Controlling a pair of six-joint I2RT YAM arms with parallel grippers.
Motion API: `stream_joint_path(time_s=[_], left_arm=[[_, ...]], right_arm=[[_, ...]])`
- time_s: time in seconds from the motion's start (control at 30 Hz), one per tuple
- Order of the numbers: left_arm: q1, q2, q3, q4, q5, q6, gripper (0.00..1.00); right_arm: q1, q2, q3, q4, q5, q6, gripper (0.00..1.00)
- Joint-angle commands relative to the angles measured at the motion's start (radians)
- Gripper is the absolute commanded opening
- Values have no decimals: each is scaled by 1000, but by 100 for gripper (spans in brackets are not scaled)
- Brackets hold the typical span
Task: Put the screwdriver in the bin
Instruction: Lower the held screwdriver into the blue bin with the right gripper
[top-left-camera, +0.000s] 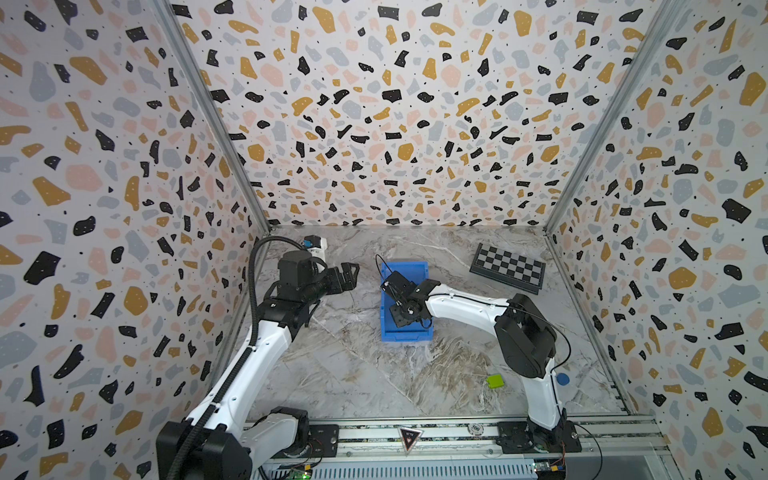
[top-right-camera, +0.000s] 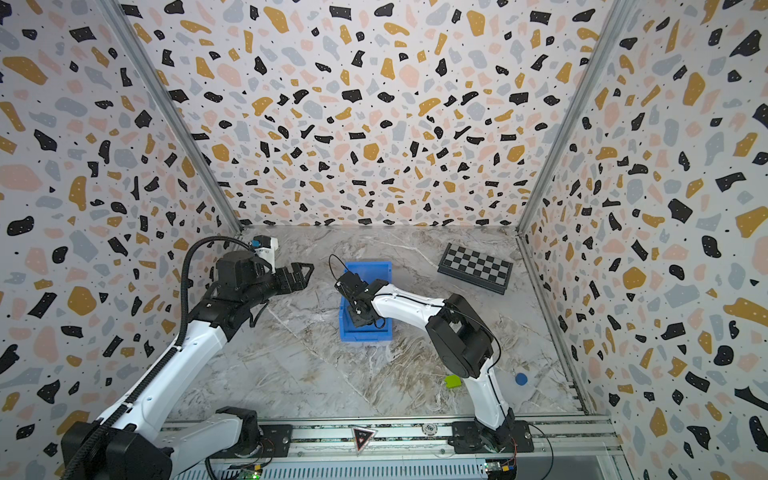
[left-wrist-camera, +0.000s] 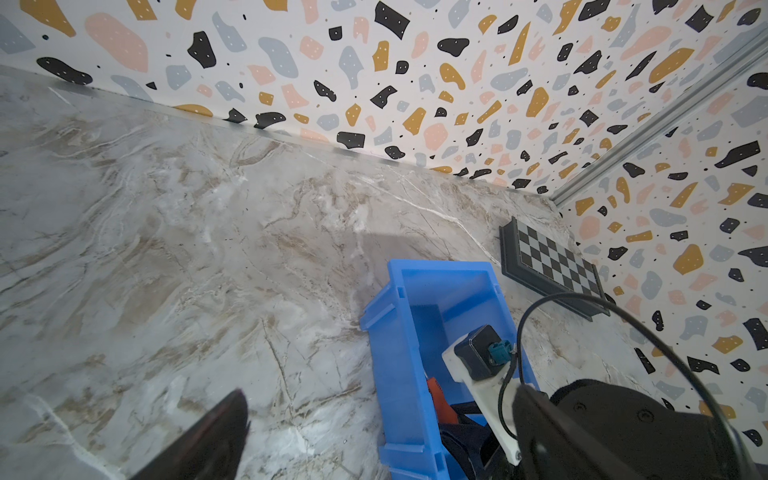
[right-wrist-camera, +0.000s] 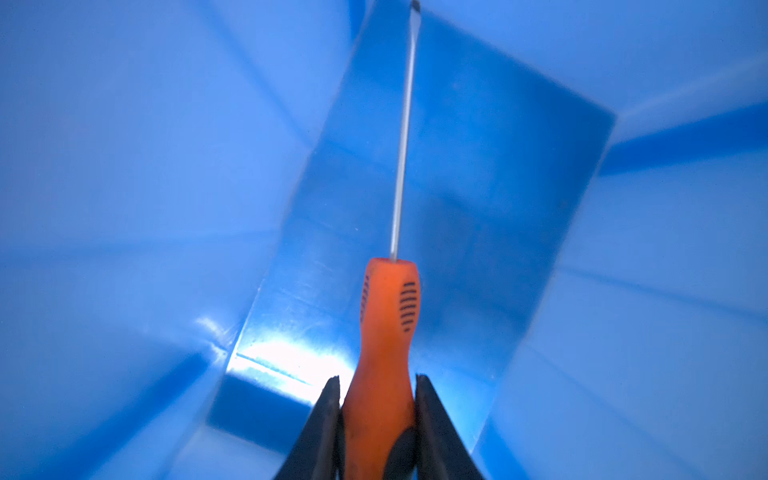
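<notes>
The blue bin stands at mid-table in both top views. My right arm's wrist reaches down into it and covers the screwdriver there. In the right wrist view my right gripper is shut on the orange-and-black handle of the screwdriver, whose thin shaft points along the bin's floor between the bin's walls. The left wrist view shows a bit of the orange handle inside the bin. My left gripper hangs open and empty left of the bin.
A black-and-white checkered board lies at the back right. A green block and a blue disc sit near the right arm's base. Patterned walls close in three sides, and a metal rail runs along the front.
</notes>
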Motion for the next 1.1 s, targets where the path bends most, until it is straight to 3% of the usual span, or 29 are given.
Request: stream_joint_path(time_s=[0.0,1.07], left_arm=[[-3,-4,-14,23,-4,24,100],[-3,2,-17,26,-14,32,100]], right_arm=[[6,4,41,-25,15,11,14],[5,86,90,-46,7,20,20]])
